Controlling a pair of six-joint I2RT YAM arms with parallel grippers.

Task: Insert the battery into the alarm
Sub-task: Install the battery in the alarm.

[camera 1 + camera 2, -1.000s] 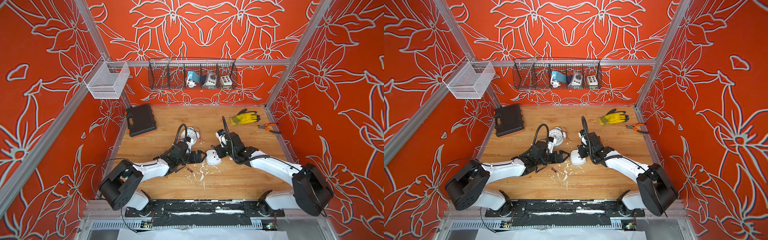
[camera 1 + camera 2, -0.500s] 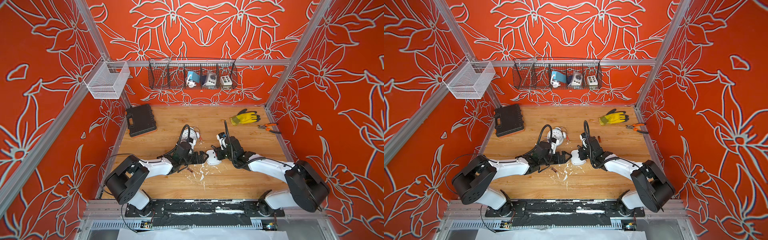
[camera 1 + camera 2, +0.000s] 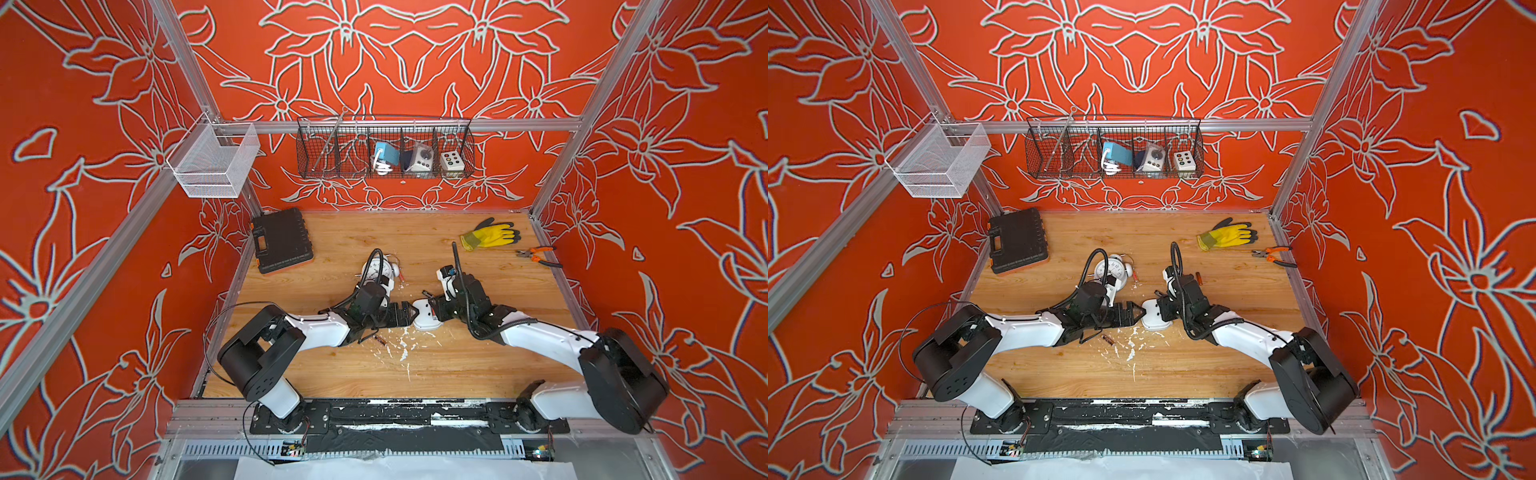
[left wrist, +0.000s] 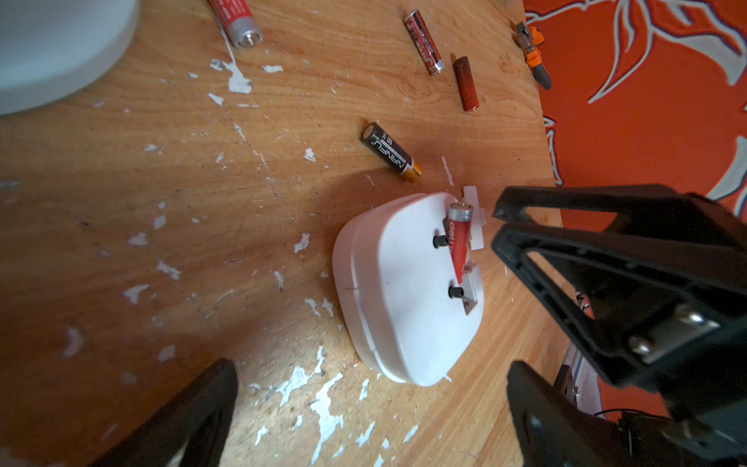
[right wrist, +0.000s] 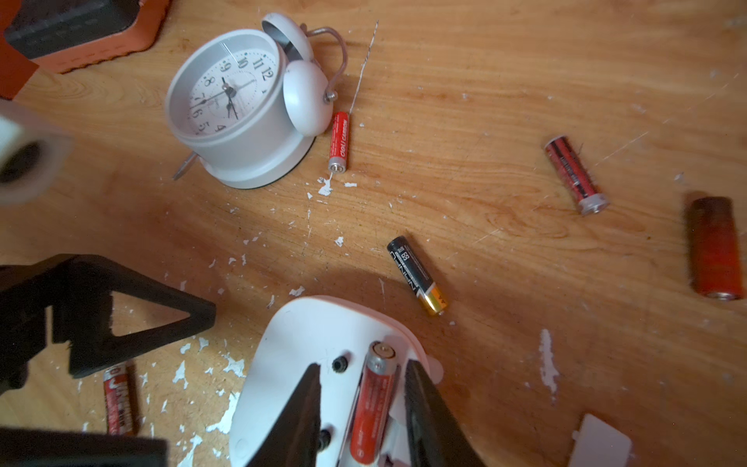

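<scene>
Battery [image 5: 374,404], red, lies in the open slot on the back of the white alarm [image 4: 404,291], mid-way across the surface [image 3: 457,374], one end seemingly riding high. Left tool [image 3: 405,314] gapes wide and empty just beside the alarm. Right tool [image 5: 363,368] straddles the battery, jaws partly parted, gripping nothing. Risk: if unseated, the battery could spring out, or a jaw catching it on lifting could flip it and shove the unbraced alarm.

Six batteries [image 5: 416,275], perhaps more hidden; one bell clock [image 5: 234,109], one white alarm [image 5: 299,331], one glove [image 3: 490,235], one pliers [image 3: 538,255], one case [image 3: 282,241].
</scene>
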